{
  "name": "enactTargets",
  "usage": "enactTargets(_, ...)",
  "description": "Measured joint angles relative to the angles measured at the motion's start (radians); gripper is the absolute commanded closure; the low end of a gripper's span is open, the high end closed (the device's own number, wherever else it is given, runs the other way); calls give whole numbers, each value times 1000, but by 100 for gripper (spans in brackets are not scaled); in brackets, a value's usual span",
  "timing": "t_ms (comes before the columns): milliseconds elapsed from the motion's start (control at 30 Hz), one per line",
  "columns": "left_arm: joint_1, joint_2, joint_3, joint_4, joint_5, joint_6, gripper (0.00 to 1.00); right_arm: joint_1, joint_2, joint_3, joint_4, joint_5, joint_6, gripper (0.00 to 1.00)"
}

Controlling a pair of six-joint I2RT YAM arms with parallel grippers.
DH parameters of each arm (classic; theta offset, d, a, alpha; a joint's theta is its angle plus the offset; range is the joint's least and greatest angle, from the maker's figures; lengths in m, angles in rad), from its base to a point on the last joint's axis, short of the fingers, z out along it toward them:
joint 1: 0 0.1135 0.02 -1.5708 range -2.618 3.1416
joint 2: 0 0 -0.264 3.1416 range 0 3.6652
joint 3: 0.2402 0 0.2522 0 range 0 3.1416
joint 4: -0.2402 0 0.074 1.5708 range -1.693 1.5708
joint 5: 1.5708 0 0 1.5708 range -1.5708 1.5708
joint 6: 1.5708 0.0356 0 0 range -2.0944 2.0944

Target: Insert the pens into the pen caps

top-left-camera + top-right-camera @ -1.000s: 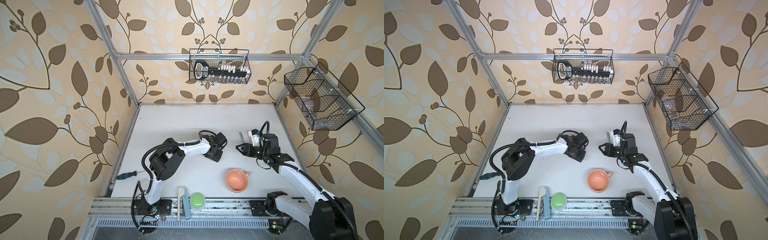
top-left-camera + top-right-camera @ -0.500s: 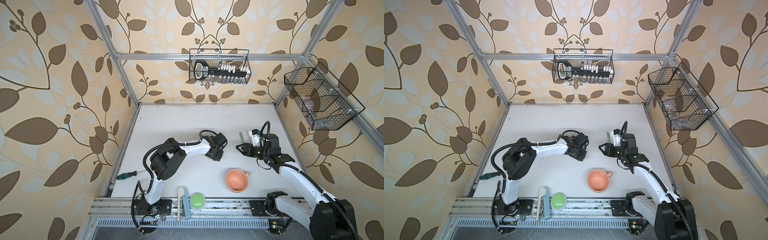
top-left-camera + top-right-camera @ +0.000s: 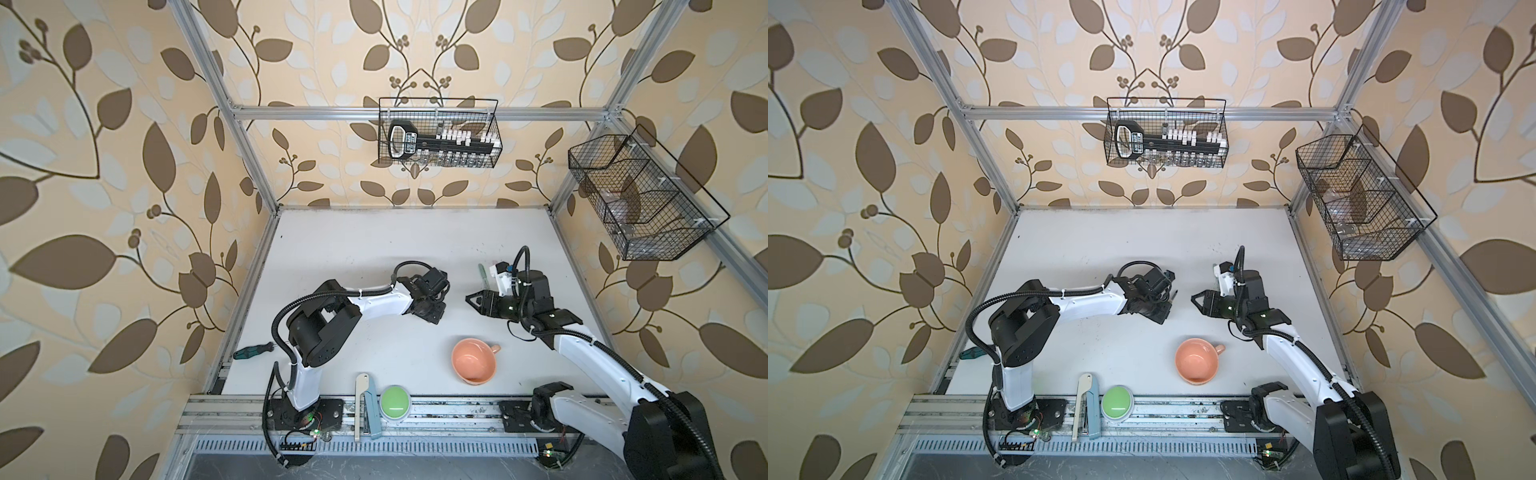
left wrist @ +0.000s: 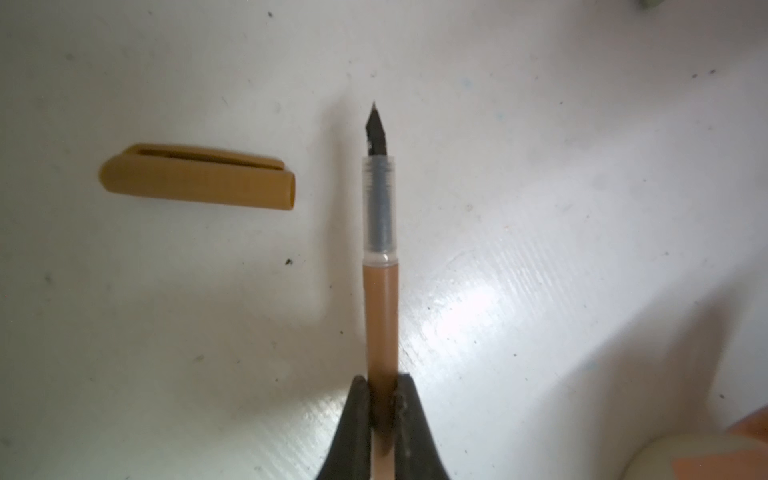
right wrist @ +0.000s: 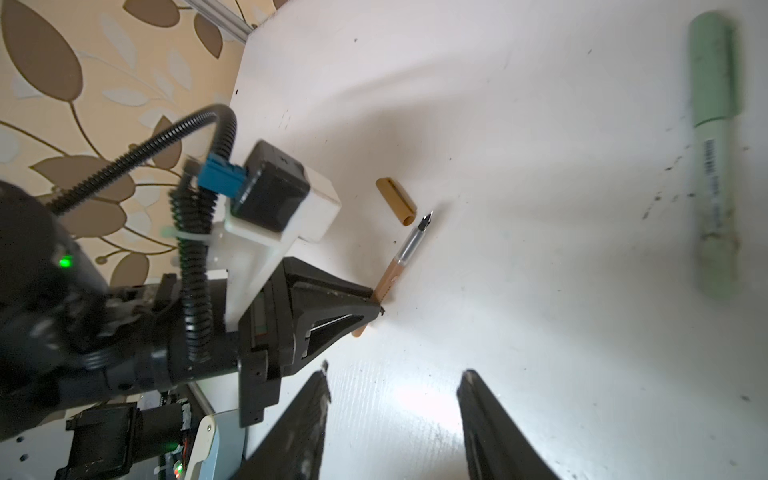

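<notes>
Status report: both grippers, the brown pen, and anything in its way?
Left gripper shut on brown pen. Right gripper open, empty. Brown cap lies beside pen, apart. Nothing between them.

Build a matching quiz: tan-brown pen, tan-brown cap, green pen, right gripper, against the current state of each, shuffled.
Things
1. tan-brown pen
2. tan-brown cap
3. green pen
4. right gripper

States
A. open, holding nothing
B. lying on the table, capped
C. clamped in the left gripper, tip bare
D. lying loose on the table, off its pen

Pairs: 1-C, 2-D, 3-B, 4-A
</notes>
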Motion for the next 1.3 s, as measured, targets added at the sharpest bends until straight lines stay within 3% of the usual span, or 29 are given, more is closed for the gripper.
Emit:
enactTargets(167, 0, -71, -39, 51, 8, 0, 94, 89, 91, -6, 105, 18, 58, 48)
enactTargets(433, 0, -126, -94, 88, 28, 1, 92, 101, 210, -10, 275, 21, 141, 48)
enactTargets(467, 0, -131, -100, 91, 28, 1, 85, 101, 221, -6, 278, 22, 144, 47)
enactTargets(500, 0, -133, -103, 91, 27, 1, 67, 99, 233, 0, 275, 25, 143, 48)
enactTargets(533, 0, -135, -104, 92, 24, 2, 58, 97, 241, 7, 269, 28, 140, 47)
enactTargets(633, 0, -135, -102, 81, 0, -2, 44, 66, 237, 21, 246, 43, 128, 47)
enactTargets(800, 24, -135, -26, -7, -88, 8, 33, 10, 174, 58, 165, 112, 83, 47)
enactTargets(867, 61, -134, 34, -25, -137, 29, 25, 4, 143, 68, 142, 135, 64, 47)
enactTargets(1033, 263, -95, 222, -47, -224, 47, 20, -6, 67, 68, 98, 156, 38, 46)
enactTargets(1233, 468, 34, 357, -89, -367, 83, 2, -7, -20, 41, 81, 163, 24, 45)
enactTargets(1300, 534, 105, 385, -116, -386, 81, 4, -7, -34, 21, 82, 161, 24, 45)
